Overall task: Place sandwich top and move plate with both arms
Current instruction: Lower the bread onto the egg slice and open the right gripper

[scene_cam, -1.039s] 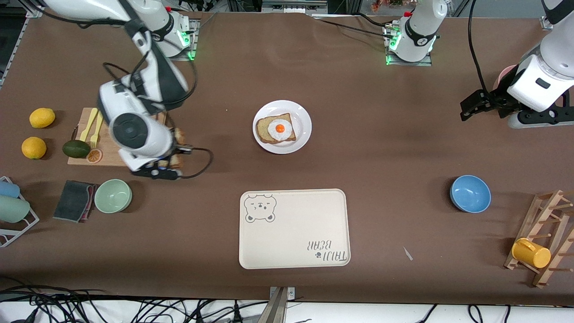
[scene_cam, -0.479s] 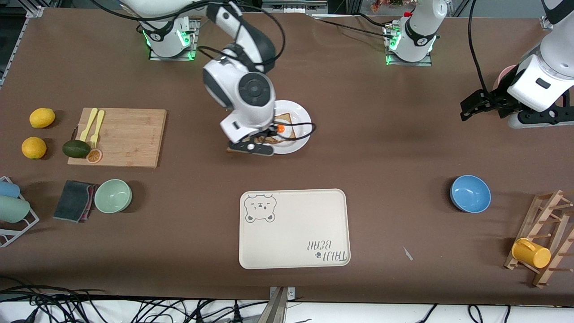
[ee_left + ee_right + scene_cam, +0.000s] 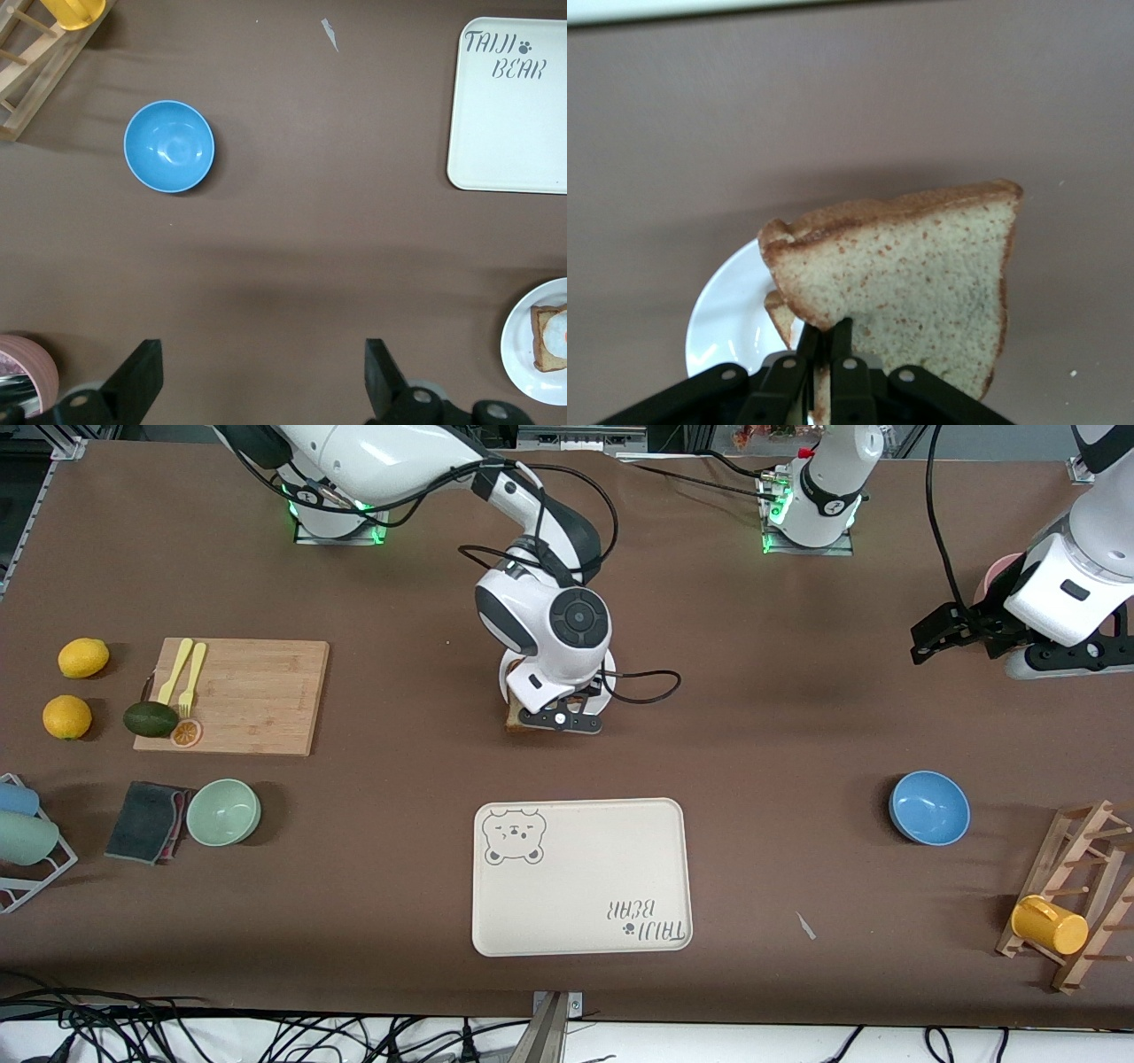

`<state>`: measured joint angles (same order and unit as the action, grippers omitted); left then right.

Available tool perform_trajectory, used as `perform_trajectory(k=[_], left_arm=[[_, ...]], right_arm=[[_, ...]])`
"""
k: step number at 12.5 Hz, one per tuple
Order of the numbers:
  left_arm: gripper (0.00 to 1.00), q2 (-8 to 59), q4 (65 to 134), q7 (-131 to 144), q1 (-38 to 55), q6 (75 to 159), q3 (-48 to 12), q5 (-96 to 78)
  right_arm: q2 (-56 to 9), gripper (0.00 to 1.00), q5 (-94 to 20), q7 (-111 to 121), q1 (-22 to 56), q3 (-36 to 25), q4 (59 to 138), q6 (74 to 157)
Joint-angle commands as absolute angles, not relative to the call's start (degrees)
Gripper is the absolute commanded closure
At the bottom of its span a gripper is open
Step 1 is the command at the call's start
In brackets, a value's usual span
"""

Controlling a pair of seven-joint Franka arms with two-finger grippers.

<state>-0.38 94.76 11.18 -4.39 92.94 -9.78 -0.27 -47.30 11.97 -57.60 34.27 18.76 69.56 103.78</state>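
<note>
You are holding the bread slice pinched in the right gripper over the plate edge, so be lowering it flat onto the egg slice, while the left gripper is waiting open at its table end.

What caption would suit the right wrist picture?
Right pincer shut on a bread slice, carried above the white plate.

High front camera faces the arms; 2 wrist cameras look down; all share the plate.

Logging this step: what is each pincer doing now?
Left pincer: open, empty, waiting at its end of the table.
Right pincer: shut on the sandwich top, over the plate.
</note>
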Motion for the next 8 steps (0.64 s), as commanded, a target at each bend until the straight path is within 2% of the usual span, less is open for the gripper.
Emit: perform_trajectory(k=[1,8], left_arm=[[0.0,0.0,93.34,10.9,-4.48,91.58,-9.76,-1.58],[0.0,0.18,93.25,10.9,-4.57,91.58,-9.67,-1.58]], right_arm=[[-47.9,1.0,11.78,-59.94,36.56,17.67,68.29,100.46],[-48.95,1.0,11.6,-61.77,36.83,17.58,68.47,101.25]])
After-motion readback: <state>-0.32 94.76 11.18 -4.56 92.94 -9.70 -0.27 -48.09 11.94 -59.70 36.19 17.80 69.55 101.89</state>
